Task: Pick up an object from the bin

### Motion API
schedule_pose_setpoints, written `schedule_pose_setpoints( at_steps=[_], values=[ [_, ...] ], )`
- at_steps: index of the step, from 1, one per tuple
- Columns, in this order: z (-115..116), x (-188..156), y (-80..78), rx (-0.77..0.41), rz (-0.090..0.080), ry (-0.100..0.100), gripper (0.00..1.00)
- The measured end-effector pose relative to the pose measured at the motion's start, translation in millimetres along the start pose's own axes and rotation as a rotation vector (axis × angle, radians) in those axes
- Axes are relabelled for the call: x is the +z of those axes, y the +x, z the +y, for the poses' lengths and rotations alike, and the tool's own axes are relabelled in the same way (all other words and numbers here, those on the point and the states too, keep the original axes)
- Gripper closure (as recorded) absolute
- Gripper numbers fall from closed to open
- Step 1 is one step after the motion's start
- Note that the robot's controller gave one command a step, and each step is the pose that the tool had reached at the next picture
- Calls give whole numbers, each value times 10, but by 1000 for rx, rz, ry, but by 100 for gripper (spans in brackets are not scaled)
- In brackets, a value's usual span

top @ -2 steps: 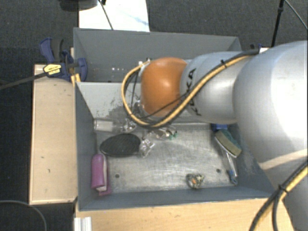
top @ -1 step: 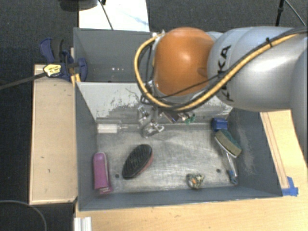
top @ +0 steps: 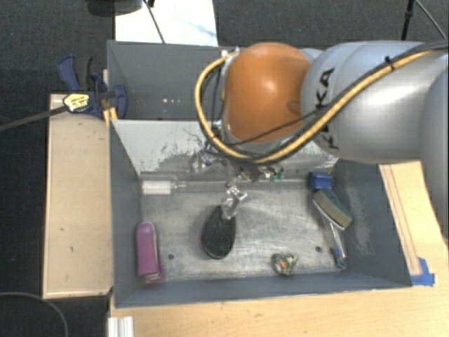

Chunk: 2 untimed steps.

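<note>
Pointing down, claw (top: 233, 201) over black oval (top: 218, 238).

The orange cover (top: 263, 93) and arm (top: 379, 104) (cut off at the right edge) hide the far middle floor of the bin (top: 123, 216) and the upper body of the gripper (top: 233, 201). 1 blue thing (top: 319, 182) lies partly under the arm. 1 small mottled lump (top: 284, 263) near the front wall is too small to identify.

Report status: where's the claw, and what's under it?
Claw low at centre of bin, at the top end of the black oval object. Object lying on the floor. Purple stick to its left, well apart.
</note>
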<state>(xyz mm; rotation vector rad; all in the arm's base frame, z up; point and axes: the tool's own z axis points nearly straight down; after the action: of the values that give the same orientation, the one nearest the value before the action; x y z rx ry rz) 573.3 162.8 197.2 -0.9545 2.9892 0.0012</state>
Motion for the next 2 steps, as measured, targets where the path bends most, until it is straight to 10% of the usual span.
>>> schedule_pose_setpoints(
  at_steps=[1, 2],
  values=[
    [-32, 947, 570, -317, -45, 15, 0],
    [101, 886, 102, -192, -8, 1, 0]
  ],
)
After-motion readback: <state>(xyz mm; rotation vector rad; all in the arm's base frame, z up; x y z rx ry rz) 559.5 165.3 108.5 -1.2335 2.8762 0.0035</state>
